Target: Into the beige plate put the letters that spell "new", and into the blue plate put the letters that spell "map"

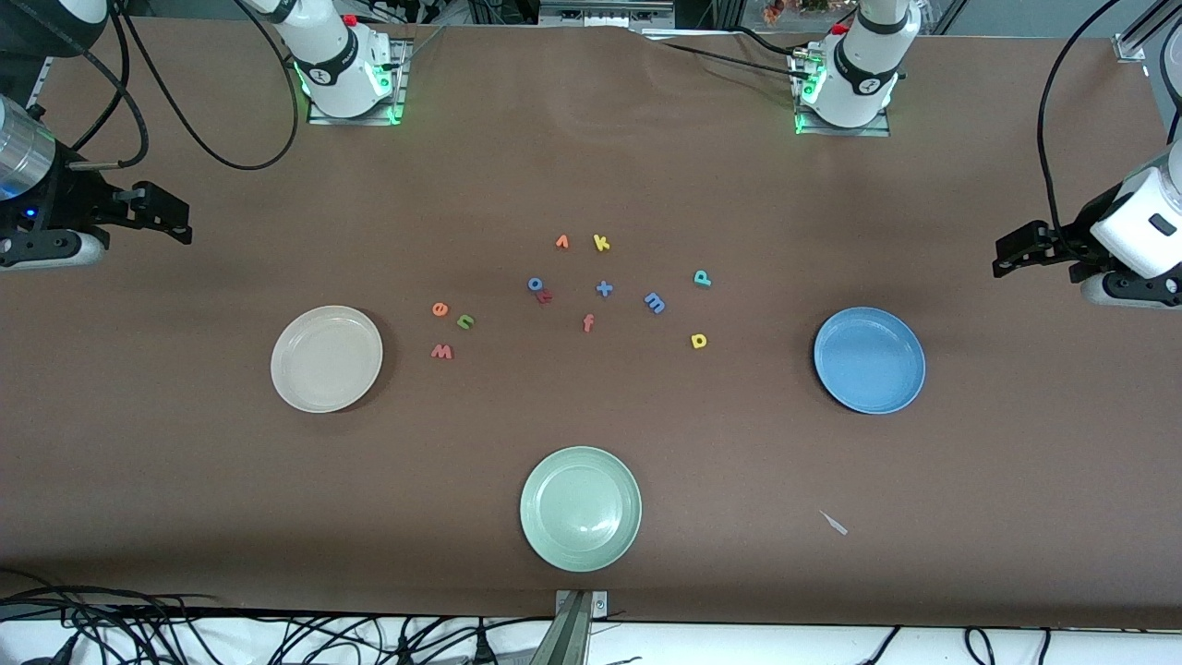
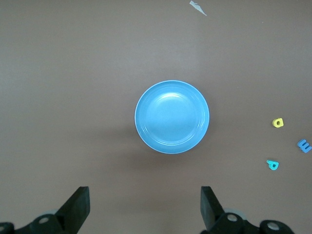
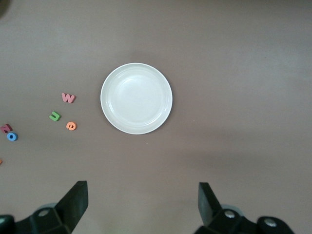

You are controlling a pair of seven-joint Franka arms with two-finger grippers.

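The beige plate [image 1: 326,358] [image 3: 136,98] lies toward the right arm's end of the table. Beside it are the orange "e" [image 1: 440,309] [image 3: 71,126], green "n" [image 1: 465,321] [image 3: 54,116] and pinkish-red "w" [image 1: 442,351] [image 3: 68,98]. The blue plate [image 1: 869,360] [image 2: 172,117] lies toward the left arm's end. The blue "m" [image 1: 655,302] [image 2: 304,145], yellow "a" [image 1: 699,341] [image 2: 278,123] and teal "p" [image 1: 702,277] [image 2: 273,165] lie beside it, toward the middle. Both plates hold nothing. My right gripper [image 1: 175,214] [image 3: 142,202] hangs open, high over its end of the table. My left gripper [image 1: 1011,254] [image 2: 145,204] hangs open over the other end.
A pale green plate [image 1: 580,508] sits nearest the front camera. In the middle lie an orange "v" [image 1: 561,242], yellow "k" [image 1: 601,243], blue "o" [image 1: 535,284], a red letter [image 1: 545,296], a blue cross [image 1: 604,288] and a red "f" [image 1: 587,322]. A white scrap [image 1: 834,523] lies near the blue plate.
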